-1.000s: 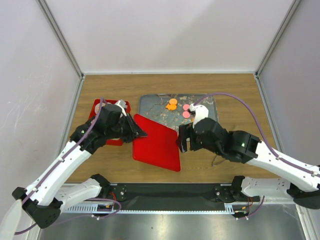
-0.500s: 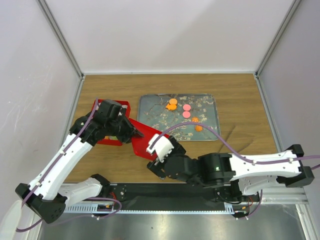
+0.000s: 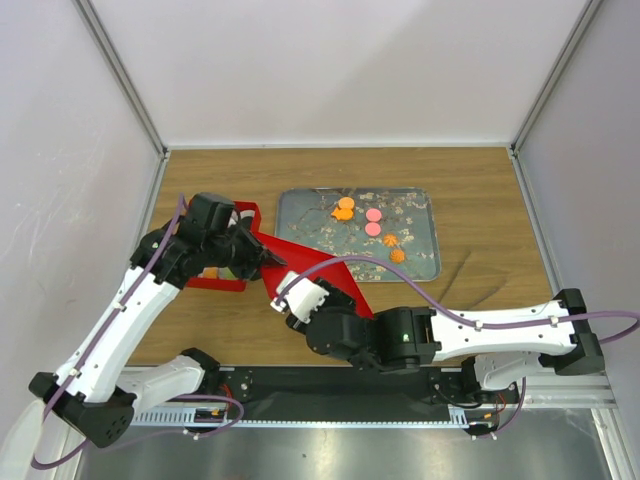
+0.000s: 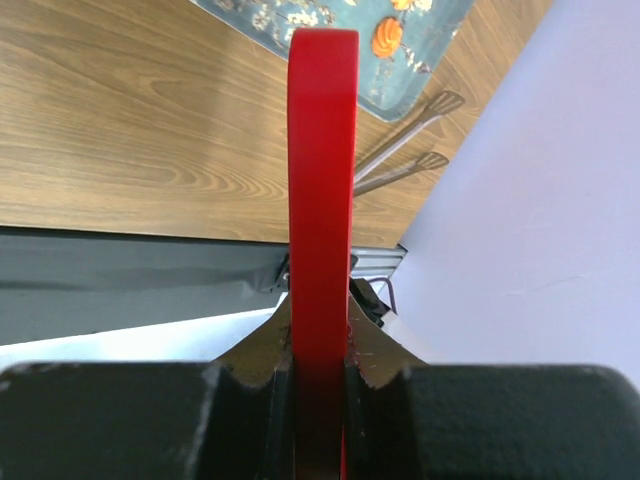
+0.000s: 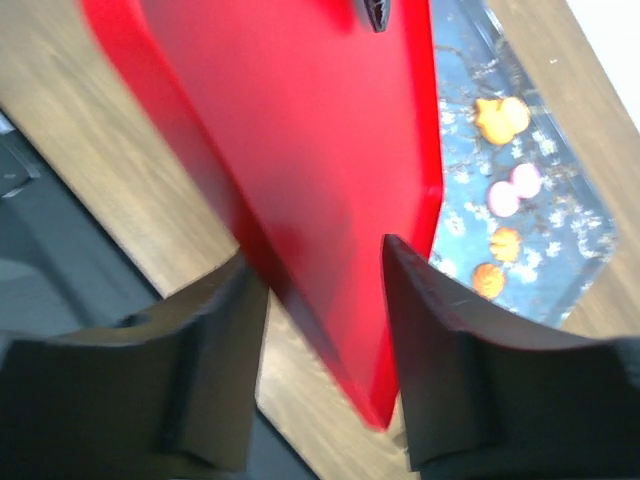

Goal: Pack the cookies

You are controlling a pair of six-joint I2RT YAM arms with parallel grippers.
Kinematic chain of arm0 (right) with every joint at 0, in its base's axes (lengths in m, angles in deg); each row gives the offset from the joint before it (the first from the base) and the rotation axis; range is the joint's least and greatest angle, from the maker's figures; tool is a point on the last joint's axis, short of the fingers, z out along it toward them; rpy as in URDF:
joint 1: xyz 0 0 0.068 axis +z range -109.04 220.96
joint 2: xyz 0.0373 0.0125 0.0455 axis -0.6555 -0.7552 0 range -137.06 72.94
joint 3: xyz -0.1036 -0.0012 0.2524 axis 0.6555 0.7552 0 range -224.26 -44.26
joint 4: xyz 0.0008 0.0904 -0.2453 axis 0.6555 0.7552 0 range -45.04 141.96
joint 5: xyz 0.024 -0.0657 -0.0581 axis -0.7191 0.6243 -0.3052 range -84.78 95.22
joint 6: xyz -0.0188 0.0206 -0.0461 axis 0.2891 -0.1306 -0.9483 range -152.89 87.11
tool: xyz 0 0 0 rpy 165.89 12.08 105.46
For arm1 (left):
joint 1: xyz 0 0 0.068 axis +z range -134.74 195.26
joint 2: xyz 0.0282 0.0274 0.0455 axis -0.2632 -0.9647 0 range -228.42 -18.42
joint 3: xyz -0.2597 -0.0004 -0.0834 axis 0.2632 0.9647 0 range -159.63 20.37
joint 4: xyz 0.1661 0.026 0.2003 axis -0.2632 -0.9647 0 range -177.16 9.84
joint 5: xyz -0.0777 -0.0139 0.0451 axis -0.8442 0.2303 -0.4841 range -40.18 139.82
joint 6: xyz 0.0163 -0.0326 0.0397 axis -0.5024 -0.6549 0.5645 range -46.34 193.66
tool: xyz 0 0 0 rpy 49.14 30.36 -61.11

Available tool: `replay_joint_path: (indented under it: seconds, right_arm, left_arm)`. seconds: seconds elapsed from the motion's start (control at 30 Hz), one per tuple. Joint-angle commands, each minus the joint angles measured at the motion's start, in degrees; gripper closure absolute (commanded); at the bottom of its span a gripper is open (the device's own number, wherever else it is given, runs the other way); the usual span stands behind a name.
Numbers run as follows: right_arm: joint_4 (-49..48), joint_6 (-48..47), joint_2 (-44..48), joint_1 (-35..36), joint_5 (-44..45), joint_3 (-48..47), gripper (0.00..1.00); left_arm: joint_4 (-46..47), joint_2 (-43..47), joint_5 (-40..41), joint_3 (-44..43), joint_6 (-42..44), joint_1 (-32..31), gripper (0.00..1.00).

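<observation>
Several orange and pink cookies point(image 3: 373, 222) lie on the patterned metal tray point(image 3: 415, 215); they also show in the right wrist view point(image 5: 505, 190), and one orange cookie point(image 4: 387, 38) shows in the left wrist view. My left gripper point(image 3: 258, 262) is shut on the flat red lid point(image 3: 335, 280) and holds it tilted, seen edge-on in the left wrist view point(image 4: 322, 170). My right gripper point(image 3: 290, 300) is open, its fingers point(image 5: 445, 370) on either side of the lid's point(image 5: 300, 120) near corner, not closed on it.
A red box point(image 3: 247, 213) sits under my left arm, mostly hidden. Metal tongs point(image 3: 455, 272) lie on the wood right of the tray and show in the left wrist view point(image 4: 400, 150). My right arm stretches along the table's near edge.
My right arm has swung from the tray's front down and left to the lid's near corner. My left gripper has kept hold of the lid and tilted it up.
</observation>
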Motion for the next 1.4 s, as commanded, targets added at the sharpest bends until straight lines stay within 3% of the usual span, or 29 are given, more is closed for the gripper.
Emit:
replay_joint_path:
  seconds: [0.0,0.37,0.47,0.73,0.8,0.93,0.97,1.13,1.37]
  right_arm:
    - [-3.6,-4.3,-0.5,-1.3,2.3,-1.4,0.5]
    - [-7.9,-9.9,-0.6,-3.3,2.2,0.3,0.56]
    - [-8.5,-10.4,-0.5,-4.4,1.5,1.0,0.62]
    - [-9.1,-13.0,0.1,-5.6,0.9,0.2,0.94]
    - [-8.8,-13.1,0.2,-5.9,0.8,-0.7,1.0]
    - [-8.0,-12.6,0.4,-6.4,-0.7,-2.1,1.0]
    - [-8.0,-12.5,0.5,-6.4,-0.9,-2.3,1.0]
    - [-7.0,-12.5,0.5,-6.5,-1.7,-3.4,1.0]
    - [-3.9,-7.5,0.2,-12.2,-10.1,-6.9,1.0]
  left_arm:
    - [0.9,0.0,-3.3,-2.9,-2.2,0.6,1.0]
    - [2.8,0.0,-5.5,-3.0,-2.3,1.0,1.0]
    - [3.3,0.0,-5.7,-3.0,-2.3,1.2,1.0]
    - [5.5,-1.0,-7.1,-4.0,-1.0,2.1,0.98]
    - [5.6,-1.2,-6.6,-4.5,-0.6,2.7,0.87]
    - [7.0,-1.8,-5.0,-6.3,1.8,4.0,0.62]
    - [8.5,-2.4,-4.8,-6.5,2.4,4.4,0.52]
    - [14.5,-3.9,-5.5,-8.1,6.8,8.3,0.27]
    - [17.4,-7.1,-4.5,-14.4,13.5,16.7,0.15]
